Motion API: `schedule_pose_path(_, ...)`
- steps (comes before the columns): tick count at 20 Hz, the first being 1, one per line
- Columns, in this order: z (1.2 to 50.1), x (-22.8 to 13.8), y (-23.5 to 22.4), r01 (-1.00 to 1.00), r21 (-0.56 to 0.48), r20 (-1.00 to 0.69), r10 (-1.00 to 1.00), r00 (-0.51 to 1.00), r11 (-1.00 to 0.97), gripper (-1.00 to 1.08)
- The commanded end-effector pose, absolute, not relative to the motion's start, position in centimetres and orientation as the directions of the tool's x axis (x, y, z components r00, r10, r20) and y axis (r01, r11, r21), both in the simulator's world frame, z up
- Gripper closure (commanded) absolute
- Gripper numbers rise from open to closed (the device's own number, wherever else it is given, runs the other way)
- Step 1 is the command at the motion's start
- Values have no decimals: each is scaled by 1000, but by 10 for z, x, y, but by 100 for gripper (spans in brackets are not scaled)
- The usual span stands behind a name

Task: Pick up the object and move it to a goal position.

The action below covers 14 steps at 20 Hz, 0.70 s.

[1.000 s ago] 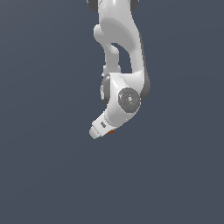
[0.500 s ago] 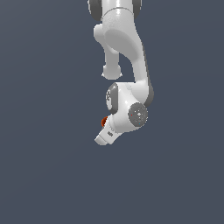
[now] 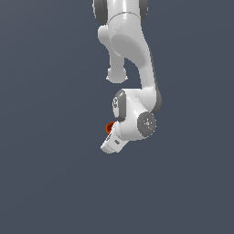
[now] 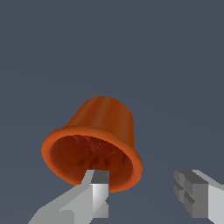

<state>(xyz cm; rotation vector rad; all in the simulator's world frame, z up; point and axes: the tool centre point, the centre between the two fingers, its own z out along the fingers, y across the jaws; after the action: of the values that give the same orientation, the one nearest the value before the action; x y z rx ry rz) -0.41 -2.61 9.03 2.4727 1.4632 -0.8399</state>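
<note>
Orange-red and glossy, the object [image 4: 94,142] sits left of centre in the wrist view, where we see what the exterior camera cannot: a cup-like body flaring to a wider rim, its open mouth turned toward the lens and its inside mottled dark red. We see the gripper [image 4: 144,192] with its two grey, blocky fingers spread well apart; one fingertip [image 4: 99,183] overlaps the cup's rim, the other stands clear to the side, so we cannot tell whether anything is gripped. From the exterior view we make out only a small red sliver of the object [image 3: 109,127] peeking out beside the white hand, on the exterior view's left of it. That view alone shows us the smooth, white, rounded arm [image 3: 130,55] with grey joint caps.
</note>
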Motion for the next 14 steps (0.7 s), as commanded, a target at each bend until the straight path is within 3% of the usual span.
schedule_pose_path(1, 89, -5, -27, 844, -151, -533, 762, 368, -514, -20)
schedule_pose_path(12, 66, -17, -38, 846, -154, -534, 764, 363, -510, -20)
schedule_pose_path(13, 66, -17, -38, 846, -154, -534, 764, 363, -510, 108)
schedule_pose_path(14, 66, -17, -38, 846, -154, -534, 764, 363, -510, 108)
